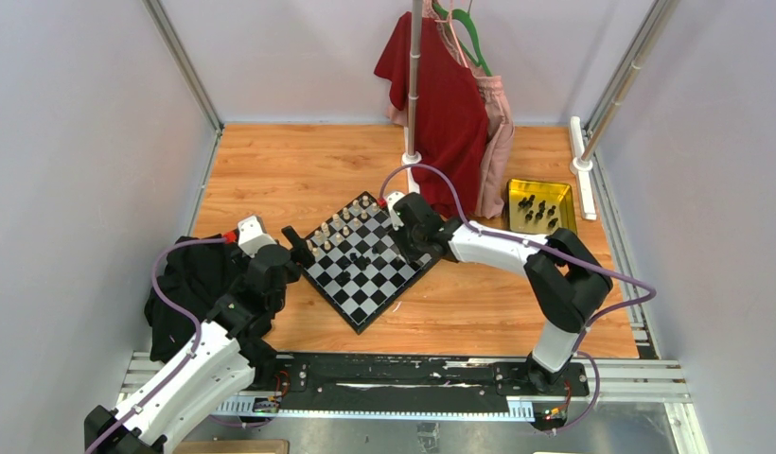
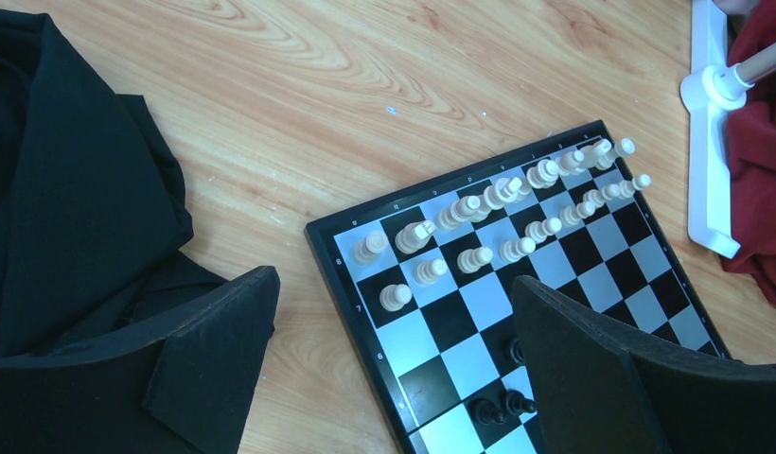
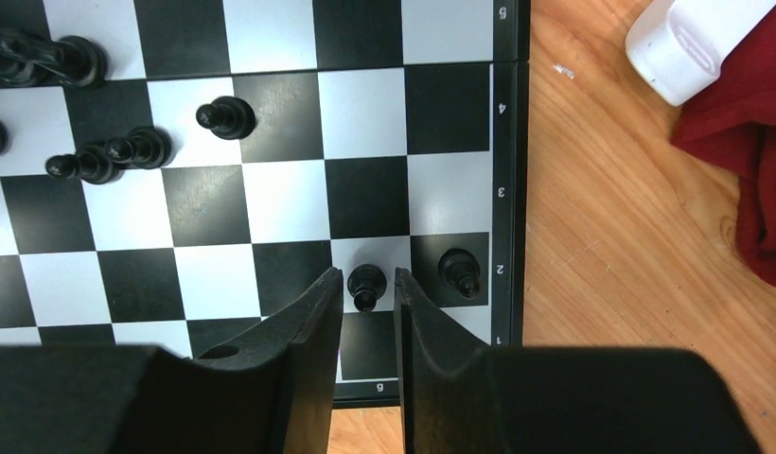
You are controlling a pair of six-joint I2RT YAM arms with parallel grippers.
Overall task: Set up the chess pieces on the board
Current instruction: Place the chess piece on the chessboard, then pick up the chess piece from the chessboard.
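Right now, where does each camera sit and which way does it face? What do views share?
Top external: above and behind the bases, facing down and forward over the table; shows left arm, right arm, left hand and right hand at the board.
Left wrist: on the left arm, facing down at the board's cream pieces corner; its open fingers frame the view.
Right wrist: facing straight down at the board's edge; its fingers flank a black pawn.
Shared: all see the board; both wrist views catch black pieces mid-board.

The wooden table (image 1: pixel 290 170) I work at carries the chessboard (image 1: pixel 365 303) near its middle, a crumpled black cloth (image 1: pixel 190 284) at the left, a yellow tray (image 1: pixel 564 194) far right, and a white pole foot (image 1: pixel 412 158) behind.
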